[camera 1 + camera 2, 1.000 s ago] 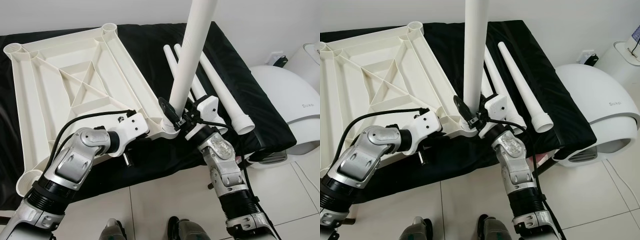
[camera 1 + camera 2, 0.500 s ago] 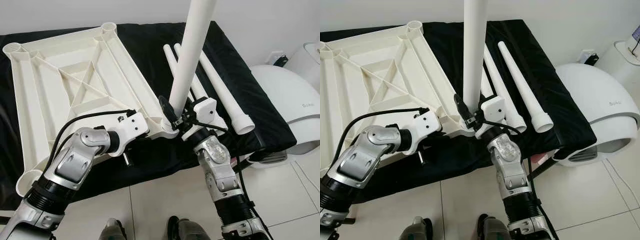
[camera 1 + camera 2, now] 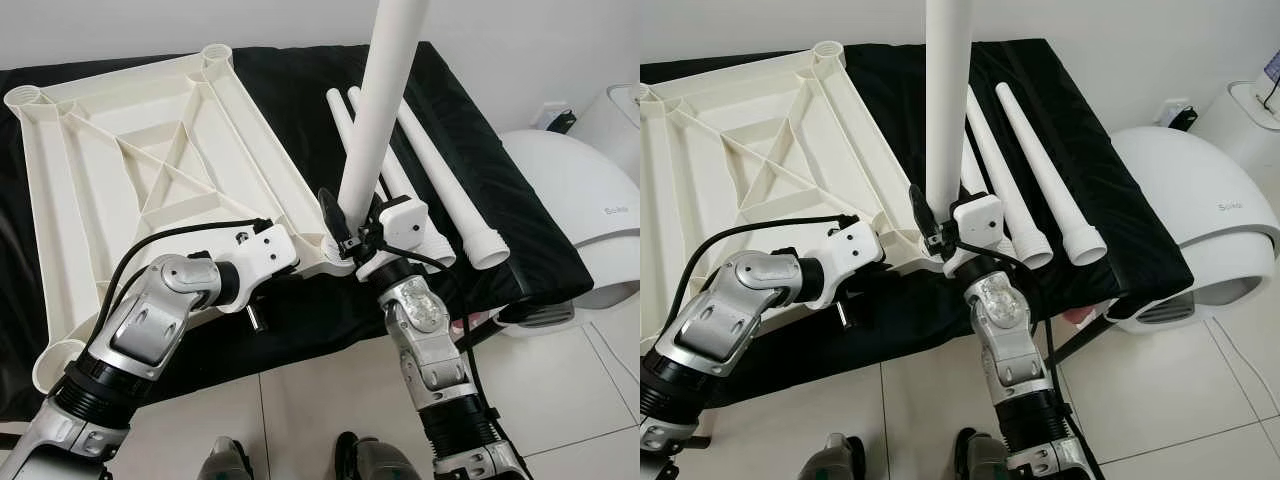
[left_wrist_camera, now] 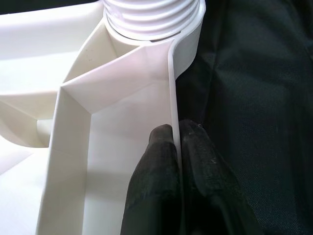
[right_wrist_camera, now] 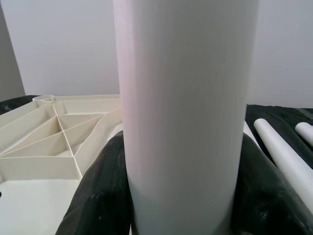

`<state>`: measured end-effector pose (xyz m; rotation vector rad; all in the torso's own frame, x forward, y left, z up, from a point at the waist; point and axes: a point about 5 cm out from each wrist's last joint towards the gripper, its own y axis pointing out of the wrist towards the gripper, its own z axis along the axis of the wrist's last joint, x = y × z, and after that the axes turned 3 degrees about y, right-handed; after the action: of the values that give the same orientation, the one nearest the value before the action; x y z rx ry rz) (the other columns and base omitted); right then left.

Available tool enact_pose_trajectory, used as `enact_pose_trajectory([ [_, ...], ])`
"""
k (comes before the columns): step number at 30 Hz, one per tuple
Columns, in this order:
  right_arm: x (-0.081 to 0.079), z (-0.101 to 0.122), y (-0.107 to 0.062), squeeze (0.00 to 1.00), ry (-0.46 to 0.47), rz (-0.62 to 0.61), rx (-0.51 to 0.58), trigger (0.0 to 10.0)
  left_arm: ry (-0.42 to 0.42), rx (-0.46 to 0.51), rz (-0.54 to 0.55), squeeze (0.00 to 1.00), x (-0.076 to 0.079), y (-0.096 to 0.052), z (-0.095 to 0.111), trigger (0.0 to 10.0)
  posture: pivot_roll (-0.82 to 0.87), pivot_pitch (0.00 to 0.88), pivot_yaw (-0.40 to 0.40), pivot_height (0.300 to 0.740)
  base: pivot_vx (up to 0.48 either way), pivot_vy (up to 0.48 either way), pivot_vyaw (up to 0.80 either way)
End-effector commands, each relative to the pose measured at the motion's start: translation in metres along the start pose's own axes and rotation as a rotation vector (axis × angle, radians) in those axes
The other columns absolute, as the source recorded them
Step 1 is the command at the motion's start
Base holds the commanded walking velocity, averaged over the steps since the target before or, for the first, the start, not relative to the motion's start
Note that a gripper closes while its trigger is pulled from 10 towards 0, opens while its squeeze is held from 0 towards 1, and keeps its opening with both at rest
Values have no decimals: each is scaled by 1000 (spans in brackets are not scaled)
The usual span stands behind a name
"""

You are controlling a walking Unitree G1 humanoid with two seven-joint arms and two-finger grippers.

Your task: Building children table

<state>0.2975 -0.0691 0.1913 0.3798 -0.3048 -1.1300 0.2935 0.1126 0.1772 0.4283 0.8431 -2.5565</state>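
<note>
On black cloth (image 3: 480,180): right end effector (image 3: 345,235) clamping upright table leg (image 3: 380,120) at corner socket; left end effector (image 4: 178,147) pinching tabletop (image 3: 130,170) rim.

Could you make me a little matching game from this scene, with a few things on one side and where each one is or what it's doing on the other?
Things:
1. White plastic tabletop, upside down
2. Upright white plastic table leg
3. Loose white plastic legs
4. Left gripper

Places or states:
A. Lying flat on the black cloth, right of the tabletop
B. Pinching the tabletop's thin edge wall near the corner socket
C. Standing in the near corner socket, clasped by the right gripper
D. Ribbed underside up, on the black cloth

Pairs: 1-D, 2-C, 3-A, 4-B
</note>
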Motion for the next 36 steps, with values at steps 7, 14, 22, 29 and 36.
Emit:
enact_pose_trajectory([
  [7,9,-27,-19,0,-22,-162,-154,10000,30,-10,9,0,2,2,2,10000,58,183,-38,740,0,0,0],
  [14,8,-26,-20,0,-33,-202,-150,10000,31,-11,8,0,2,2,2,10000,58,183,-39,740,0,0,0],
  [22,19,-24,-21,0,-44,-254,-144,10000,31,-11,10,0,1,2,2,10000,55,189,-34,740,0,0,0],
  [29,21,-22,-19,0,-49,-256,-133,10000,31,-11,9,0,0,2,2,10000,51,190,-31,740,0,0,0],
  [36,24,-16,-16,0,-52,-255,-103,10000,33,-10,10,0,-1,3,2,10000,52,189,-32,740,0,0,0],
])
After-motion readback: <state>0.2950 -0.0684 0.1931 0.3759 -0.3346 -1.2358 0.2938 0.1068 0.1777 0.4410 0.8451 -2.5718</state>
